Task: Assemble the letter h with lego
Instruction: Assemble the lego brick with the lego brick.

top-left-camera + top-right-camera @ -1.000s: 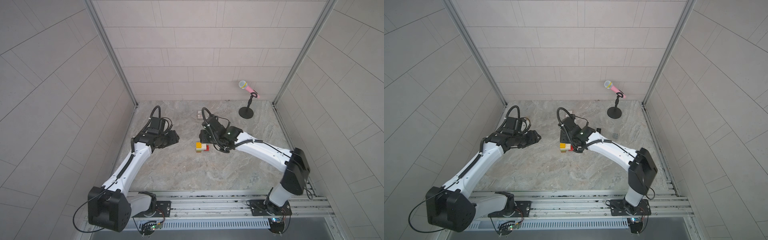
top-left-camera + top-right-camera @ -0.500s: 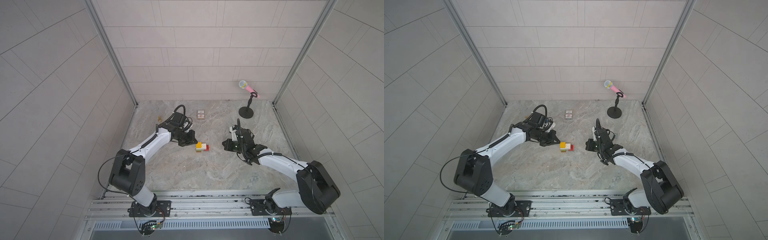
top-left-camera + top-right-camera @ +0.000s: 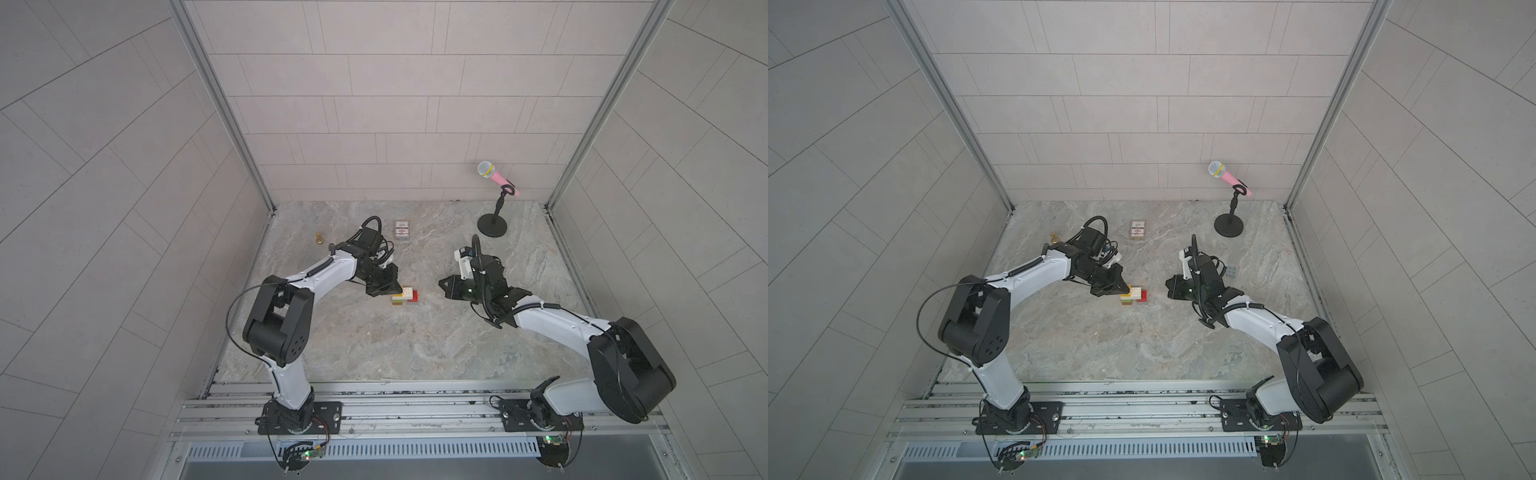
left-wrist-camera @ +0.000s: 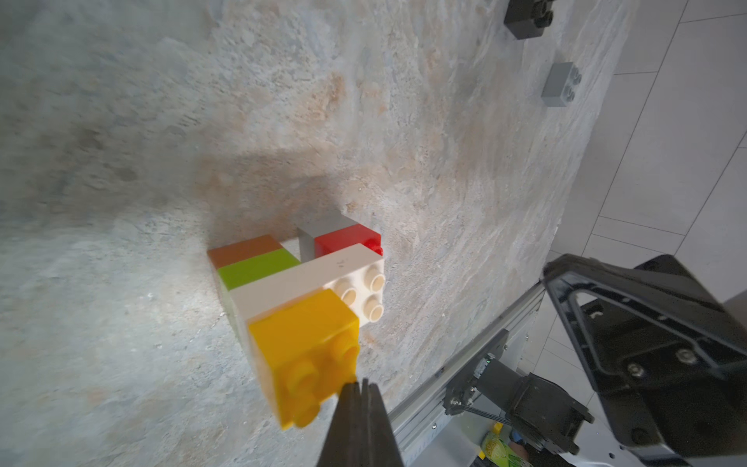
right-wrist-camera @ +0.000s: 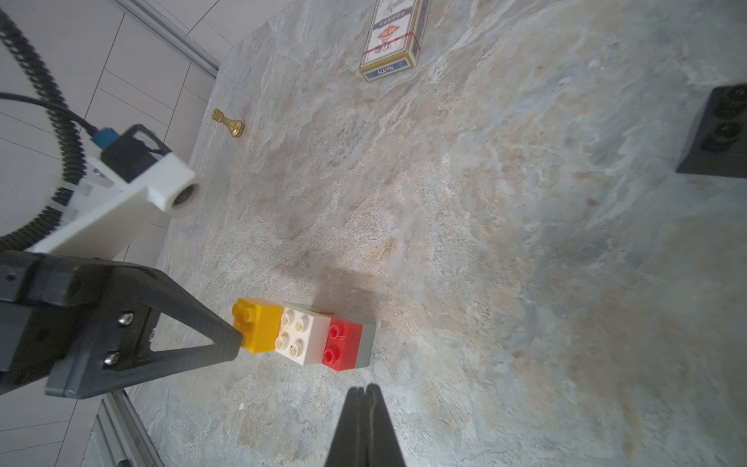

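The half-built letter h (image 4: 299, 299) of multicoloured plastic lego bricks lay on its side on the marbled desk (image 4: 121, 202), with brown, lime, white and yellow in a column and a red-and-grey leg. The left gripper (image 4: 359, 390), jaws pressed together, touched the yellow end's studs, likely to nudge or steady it. The right gripper (image 5: 366, 390), jaws also shut, hung near the leg without touching. The loose black square brick (image 4: 527, 18) lay well apart, not yet added.

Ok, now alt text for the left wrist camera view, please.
The shut left gripper is right at the yellow brick of a lego figure on a marbled table. Beyond it: a white brick, green, brown, with red and grey alongside.
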Controlling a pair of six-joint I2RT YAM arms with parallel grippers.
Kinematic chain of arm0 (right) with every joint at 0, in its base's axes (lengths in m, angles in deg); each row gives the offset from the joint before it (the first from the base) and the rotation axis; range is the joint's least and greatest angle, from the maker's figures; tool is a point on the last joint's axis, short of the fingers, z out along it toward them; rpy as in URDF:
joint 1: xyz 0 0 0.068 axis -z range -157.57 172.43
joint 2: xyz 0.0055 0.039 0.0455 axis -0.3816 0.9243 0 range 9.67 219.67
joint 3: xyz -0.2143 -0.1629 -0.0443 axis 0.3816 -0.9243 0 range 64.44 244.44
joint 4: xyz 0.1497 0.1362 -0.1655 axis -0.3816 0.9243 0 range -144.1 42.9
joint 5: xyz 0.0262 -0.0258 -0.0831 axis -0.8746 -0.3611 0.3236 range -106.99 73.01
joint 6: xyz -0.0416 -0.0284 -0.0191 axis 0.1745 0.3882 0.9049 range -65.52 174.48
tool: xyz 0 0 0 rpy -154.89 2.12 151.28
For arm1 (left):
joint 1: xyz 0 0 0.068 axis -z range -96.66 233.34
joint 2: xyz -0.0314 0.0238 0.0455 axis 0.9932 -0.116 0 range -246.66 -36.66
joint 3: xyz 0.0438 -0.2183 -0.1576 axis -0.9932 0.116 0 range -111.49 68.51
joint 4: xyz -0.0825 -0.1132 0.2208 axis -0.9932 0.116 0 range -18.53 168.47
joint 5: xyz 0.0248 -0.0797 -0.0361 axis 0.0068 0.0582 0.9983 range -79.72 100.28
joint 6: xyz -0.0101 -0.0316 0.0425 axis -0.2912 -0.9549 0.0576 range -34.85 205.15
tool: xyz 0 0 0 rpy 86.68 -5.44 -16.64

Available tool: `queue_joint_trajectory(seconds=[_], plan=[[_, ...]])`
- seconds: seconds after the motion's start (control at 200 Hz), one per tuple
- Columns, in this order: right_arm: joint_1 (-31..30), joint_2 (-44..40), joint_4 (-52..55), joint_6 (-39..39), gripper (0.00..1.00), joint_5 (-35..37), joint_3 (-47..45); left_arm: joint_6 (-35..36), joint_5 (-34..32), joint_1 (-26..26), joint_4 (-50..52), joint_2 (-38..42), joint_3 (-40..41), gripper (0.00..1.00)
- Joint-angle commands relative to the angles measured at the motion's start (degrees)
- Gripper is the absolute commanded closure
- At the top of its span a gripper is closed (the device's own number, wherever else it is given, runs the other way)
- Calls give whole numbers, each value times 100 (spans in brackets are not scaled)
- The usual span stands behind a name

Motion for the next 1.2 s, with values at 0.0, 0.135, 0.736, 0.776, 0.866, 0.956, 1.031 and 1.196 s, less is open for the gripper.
queue_joint_trajectory(seconds=[0.0,0.135,0.736,0.776,0.866,0.956,1.031,1.196], plan=[[28,9,-4,54,97,-34,100,147,-495,7,351,-312,67,100],[41,-46,92,84,97,21,100,208,-581,-12,461,-339,115,100],[110,-241,247,171,88,443,18,-293,-87,-13,-10,145,-345,96],[118,-217,227,170,88,425,18,-235,-145,-27,108,106,-441,96],[115,-171,247,189,88,400,38,-168,-189,-73,141,83,-446,96],[115,-159,247,198,88,403,47,-139,-185,-84,171,22,-308,98],[115,-157,273,206,88,399,56,-110,-238,-92,187,-13,-116,100],[115,-170,317,235,88,445,73,-36,-420,-118,178,32,263,100]])
